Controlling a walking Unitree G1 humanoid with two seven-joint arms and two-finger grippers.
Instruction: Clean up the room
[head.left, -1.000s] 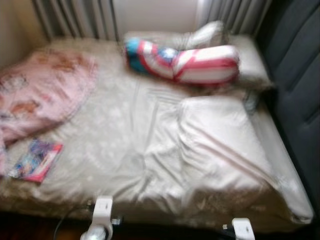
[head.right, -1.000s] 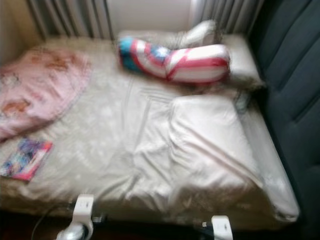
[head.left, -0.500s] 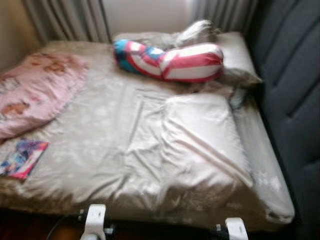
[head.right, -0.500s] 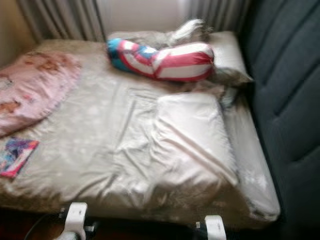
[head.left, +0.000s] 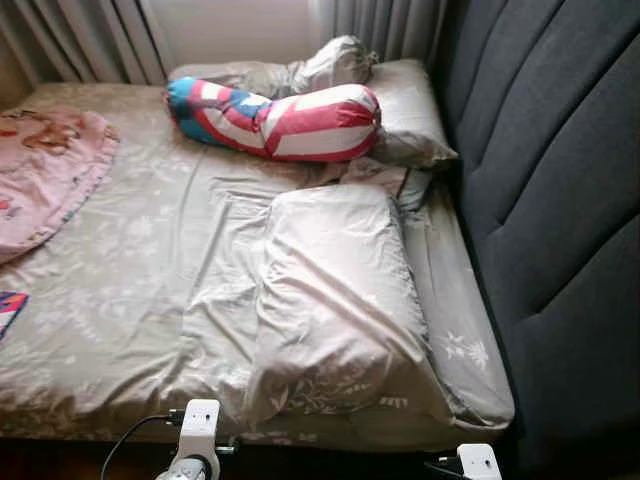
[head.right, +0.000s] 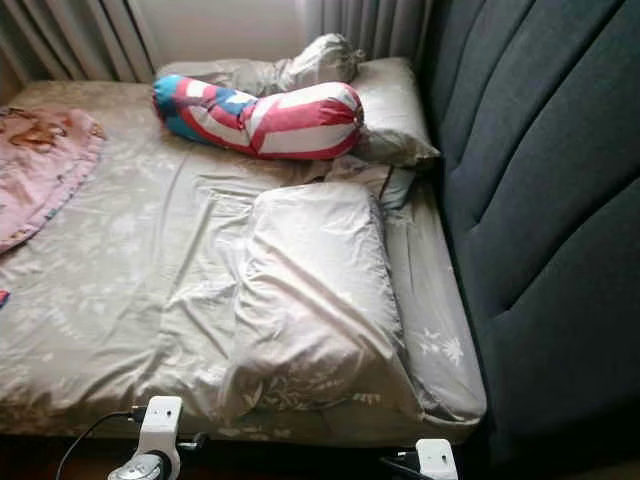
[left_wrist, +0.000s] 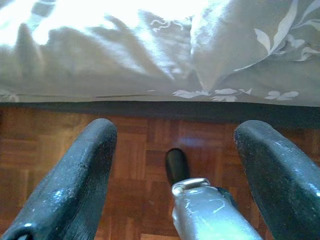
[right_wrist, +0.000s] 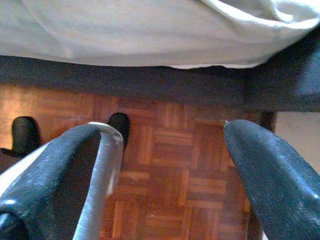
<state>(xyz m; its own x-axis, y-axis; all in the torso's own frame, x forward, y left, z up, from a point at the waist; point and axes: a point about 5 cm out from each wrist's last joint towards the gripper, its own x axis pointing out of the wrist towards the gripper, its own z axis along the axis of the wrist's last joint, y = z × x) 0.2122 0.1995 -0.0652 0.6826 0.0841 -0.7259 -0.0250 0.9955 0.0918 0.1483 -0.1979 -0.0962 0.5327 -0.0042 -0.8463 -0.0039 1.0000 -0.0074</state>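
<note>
the whole picture had slid leftward over the last second and sharpened from a blur, which read as the camera turning toward the right end of the bed (head.left: 120, 290), not as anything on it moving. the dark padded headboard (head.left: 540, 180) now took up the right third of the frame, where it had been a strip at the edge. the pink blanket (head.left: 45, 170) had slipped to the upper left edge, partly cut off, and the colourful book (head.left: 8, 308) was down to a corner at the left border.

in the centre of the frame lay a grey pillow (head.left: 335, 290) askew on the rumpled sheet, its lower end by the near side of the mattress. above it, toward the top centre, a red, white and blue striped bolster (head.left: 275, 118) rested against another grey pillow (head.left: 405, 115) by the headboard, with a crumpled silvery bundle (head.left: 335, 62) behind it.

the left gripper (left_wrist: 172, 170) hung low with its fingers spread wide, nothing between them, over the wood floor (left_wrist: 140, 145) just short of the bed's edge. the right gripper (right_wrist: 162, 175) was likewise spread and empty above the floor beside the bed frame.

nothing had been picked up yet. judging by the turn, the pillows and bolster were probably the next target for tidying, while the book and blanket were left for later.
</note>
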